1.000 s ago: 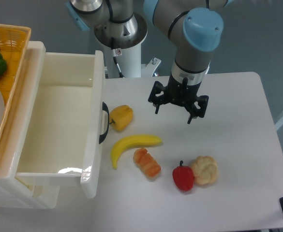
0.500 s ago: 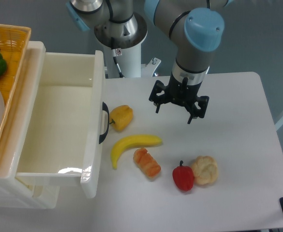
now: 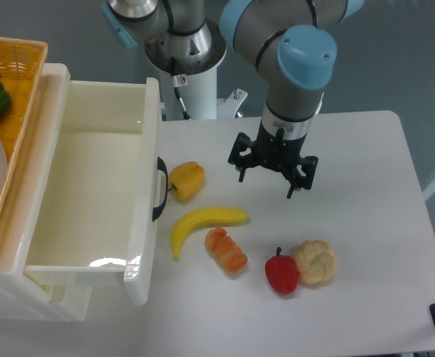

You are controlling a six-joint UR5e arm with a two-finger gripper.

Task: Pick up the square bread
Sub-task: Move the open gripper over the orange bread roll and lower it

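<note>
- Table (image 3: 366,171): white work surface beneath the gripper, carrying all the loose items. An open white drawer (image 3: 91,186) sits well off to the gripper's image-left, with a wicker basket (image 3: 20,67) beyond it.
- Arm (image 3: 295,67): single UR5e, wrist pointing straight down over the middle of the table.
- Gripper (image 3: 271,181): fingers spread wide, nothing between them, hanging above bare table and touching nothing.
- Banana (image 3: 202,225): below and image-left of the gripper, just beside the target's upper end.
- Square bread (image 3: 226,250): lies on the table below the gripper in the picture and slightly to image-left, apart from it. Its long axis runs on a diagonal, from upper left to lower right. It sits between the banana and the red pepper (image 3: 282,273).
- Key relation: judged from this view, the gripper must travel toward the near edge of the table and a little to image-left, then descend. The spread of the fingers runs roughly left to right, so some wrist turn may be needed to close across the loaf's short side.
- Other items: a round roll (image 3: 315,261) touches the red pepper on its far side from the bread. A yellow pepper (image 3: 187,181) lies image-left of the gripper, near the drawer handle.
- Change from the earlier frames: the gripper has descended slightly, with no sideways travel, and the wrist housing has moved with it. No item on the table has moved.
</note>
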